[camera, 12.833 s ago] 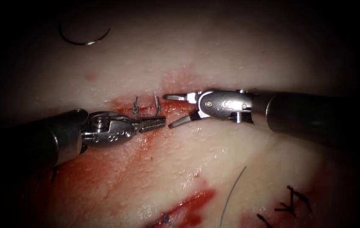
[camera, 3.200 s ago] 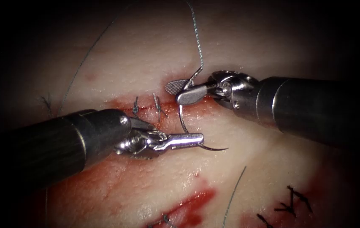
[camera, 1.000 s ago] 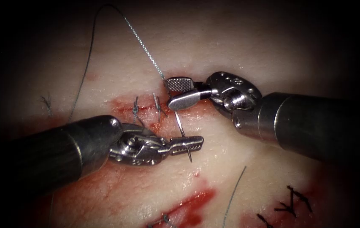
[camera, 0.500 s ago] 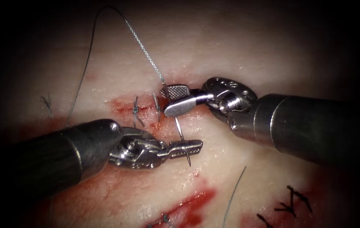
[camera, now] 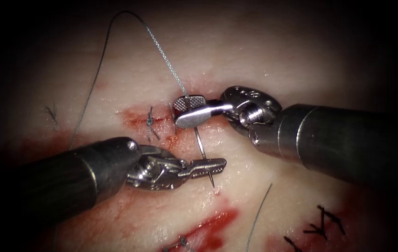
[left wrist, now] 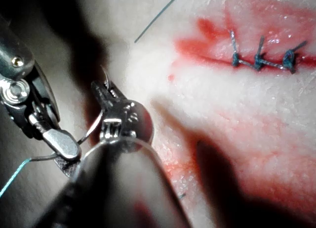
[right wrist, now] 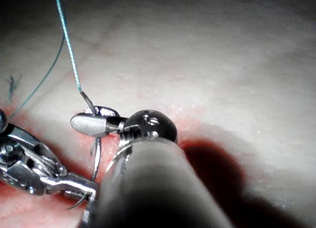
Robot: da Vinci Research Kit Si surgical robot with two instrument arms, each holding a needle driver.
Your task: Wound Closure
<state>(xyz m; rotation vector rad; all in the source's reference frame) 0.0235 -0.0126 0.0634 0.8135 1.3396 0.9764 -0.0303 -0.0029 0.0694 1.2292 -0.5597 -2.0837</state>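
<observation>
Curved needle [camera: 202, 148] spans between both tools above the tissue [camera: 278, 60], not in it. Left tool [camera: 208, 166] clamps it near the point; right tool [camera: 187, 111] grips its thread end, just right of the stitches [camera: 150, 122]. Thread [camera: 161, 51] trails upward.

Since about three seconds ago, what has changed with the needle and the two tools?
The needle turned: its tip pointed right, now down. The left end effector grips it near the tip and has dropped slightly. The right end effector, holding the swaged end, shifted left toward the cut; its jaws are still slightly apart. The thread swung left. The needle remains out of the tissue; the stitches are unchanged.
</observation>
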